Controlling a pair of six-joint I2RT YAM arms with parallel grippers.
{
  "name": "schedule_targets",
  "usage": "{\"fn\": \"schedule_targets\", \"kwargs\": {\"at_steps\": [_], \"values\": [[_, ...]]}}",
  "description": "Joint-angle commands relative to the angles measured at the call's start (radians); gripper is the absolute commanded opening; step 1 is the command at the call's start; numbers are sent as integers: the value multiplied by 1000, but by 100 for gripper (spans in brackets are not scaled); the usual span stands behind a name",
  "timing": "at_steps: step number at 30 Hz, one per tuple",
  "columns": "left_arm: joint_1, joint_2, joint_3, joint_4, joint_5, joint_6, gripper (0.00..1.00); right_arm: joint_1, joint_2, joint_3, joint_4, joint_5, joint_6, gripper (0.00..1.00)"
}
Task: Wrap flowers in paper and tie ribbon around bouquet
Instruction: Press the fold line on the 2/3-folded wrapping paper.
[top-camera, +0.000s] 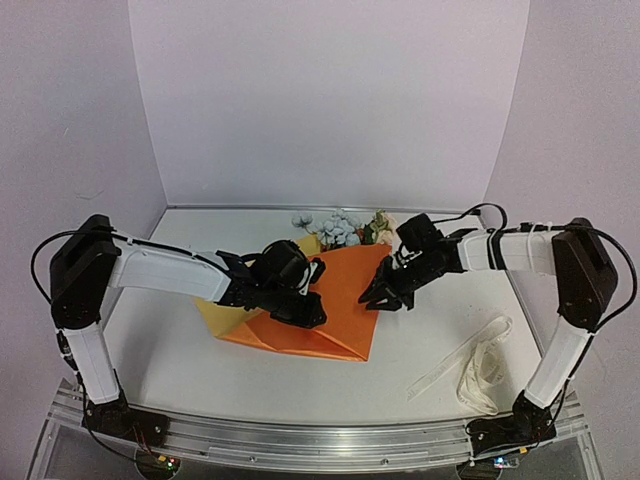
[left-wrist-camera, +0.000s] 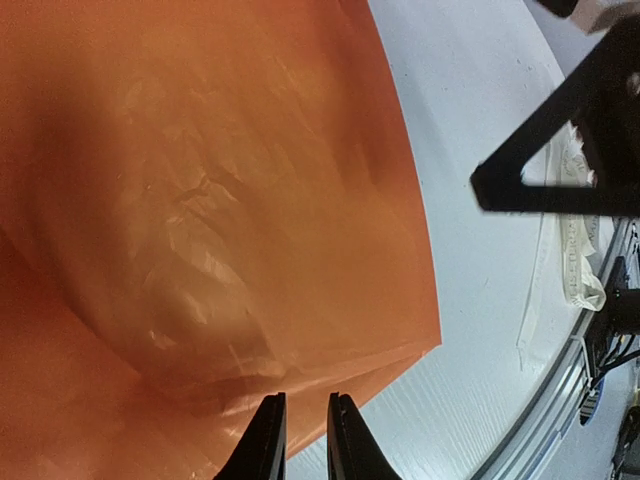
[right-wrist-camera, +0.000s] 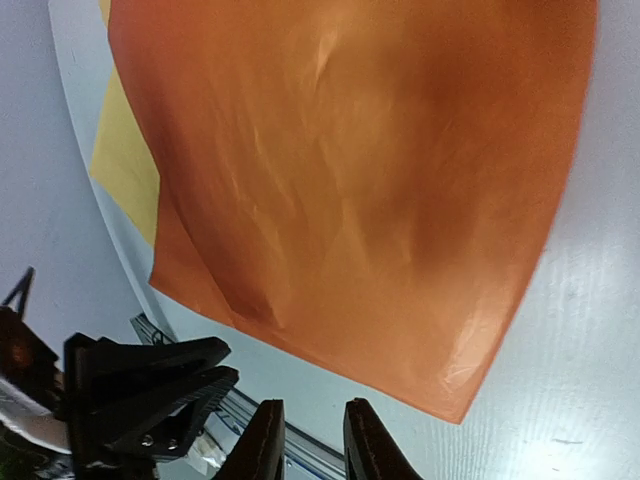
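Observation:
The orange paper (top-camera: 335, 310) lies folded over on the table, its yellow face (top-camera: 213, 316) showing at the left. The flowers (top-camera: 336, 228) stick out from under its far edge, pale blue and cream blooms; their stems are hidden. My left gripper (top-camera: 316, 312) hovers over the paper's left half, jaws a narrow gap apart (left-wrist-camera: 306, 398), nothing between them, the paper's folded corner (left-wrist-camera: 400, 350) just ahead. My right gripper (top-camera: 372, 300) is at the paper's right edge, slightly open and empty (right-wrist-camera: 312, 403). The ribbon (top-camera: 482, 362) lies loose at the right.
The aluminium rail (top-camera: 320, 440) runs along the near table edge. White walls close the back and both sides. The ribbon's bunched end (left-wrist-camera: 578, 275) sits near that rail. The left gripper's black fingers (right-wrist-camera: 150, 390) show in the right wrist view.

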Motion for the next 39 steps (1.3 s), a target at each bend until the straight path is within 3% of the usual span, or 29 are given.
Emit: {"fn": "schedule_targets", "kwargs": {"at_steps": [1, 10, 28, 39], "values": [[4, -105, -77, 11, -23, -50, 17, 83, 77, 13, 168, -6, 88, 20], [12, -200, -262, 88, 22, -125, 15, 196, 152, 9, 220, 30, 121, 19], [67, -119, -403, 266, 46, -187, 11, 221, 252, -5, 262, 46, 153, 18], [97, -212, -567, 265, -85, -292, 11, 221, 256, -16, 262, 48, 141, 18]]}}
